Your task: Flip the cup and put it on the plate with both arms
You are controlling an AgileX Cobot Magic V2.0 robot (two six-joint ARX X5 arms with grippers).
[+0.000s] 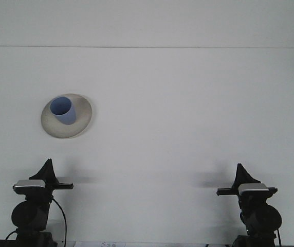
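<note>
The blue cup (pixel 62 110) stood open side up on the plate (pixel 83 119). Both tools, left (pixel 48 165) and right (pixel 239 169), sat low, only the right one far from it; I cannot tell their grip.

A plain blue cup (pixel 62 110) sits on a cream, off-white plate (pixel 83 121) with no pattern. The bench (pixel 188 118) is plain white, slightly grey. Both arms are black, the left arm (pixel 33 200) and the right arm (pixel 252 206) each carrying a silver-grey block.
</note>
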